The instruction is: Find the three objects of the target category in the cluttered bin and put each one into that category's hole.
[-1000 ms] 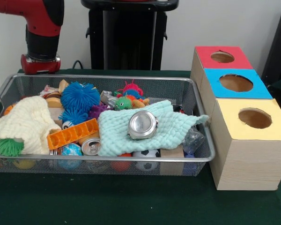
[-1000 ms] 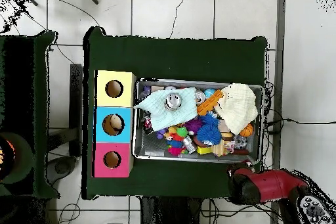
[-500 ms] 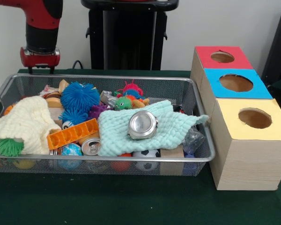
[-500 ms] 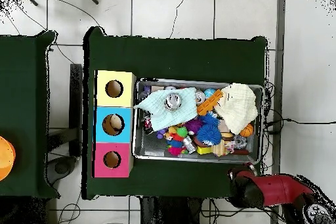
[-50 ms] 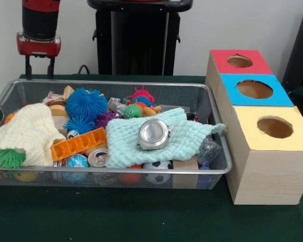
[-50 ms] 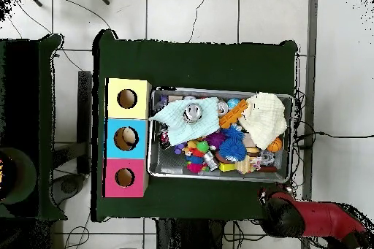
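Front view, near to far. A wire mesh bin (image 5: pixel 219 166) stands on the green table (image 5: pixel 141 217). Along its near wall lie a soccer ball (image 5: pixel 157 165), a globe ball (image 5: pixel 77 161) and a drink can (image 5: pixel 98 157). Just behind, a mint cloth (image 5: pixel 156 138) carries a round metal tin (image 5: pixel 153 134); an orange block (image 5: pixel 78 144) lies to its left, beside a cream cloth (image 5: pixel 25 132) partly covering a green fuzzy ball (image 5: pixel 10 158). Further back sit blue spiky balls (image 5: pixel 86 103) and a red spiky toy (image 5: pixel 141 94). Right of the bin stand three boxes: yellow hole (image 5: pixel 275 127) nearest, blue hole (image 5: pixel 254 89), red hole (image 5: pixel 240 61) farthest. The gripper (image 5: pixel 39 68) hangs beyond the bin's far left corner, its two fingers parted and empty, well apart from all contents.
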### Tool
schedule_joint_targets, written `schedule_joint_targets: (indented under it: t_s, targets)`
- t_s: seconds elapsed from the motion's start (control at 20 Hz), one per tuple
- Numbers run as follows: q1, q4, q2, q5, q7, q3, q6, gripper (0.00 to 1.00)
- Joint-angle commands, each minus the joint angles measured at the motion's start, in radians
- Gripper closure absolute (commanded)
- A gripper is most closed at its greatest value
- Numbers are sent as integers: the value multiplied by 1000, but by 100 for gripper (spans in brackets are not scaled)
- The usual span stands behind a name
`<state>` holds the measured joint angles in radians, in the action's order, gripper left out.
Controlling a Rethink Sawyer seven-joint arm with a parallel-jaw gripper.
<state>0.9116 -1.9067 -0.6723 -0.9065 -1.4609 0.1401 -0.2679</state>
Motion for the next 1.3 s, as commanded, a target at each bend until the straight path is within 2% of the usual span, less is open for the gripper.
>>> schedule_joint_targets:
  t_s: [0.05, 0.25, 0.45, 0.8, 1.0, 1.3]
  targets:
    - [-9, -22, -42, 55, 41, 142, -75, 0]
    - [-2, -41, -93, 105, 72, 174, -131, 0]
    - [-3, -45, -110, 145, 72, 200, -155, 0]
    - [-71, -36, -115, 179, 16, 198, -156, 0]
    - [-133, -21, -92, 153, -36, 147, -113, 0]
    - [-187, 43, 23, 101, -96, 76, -25, 0]
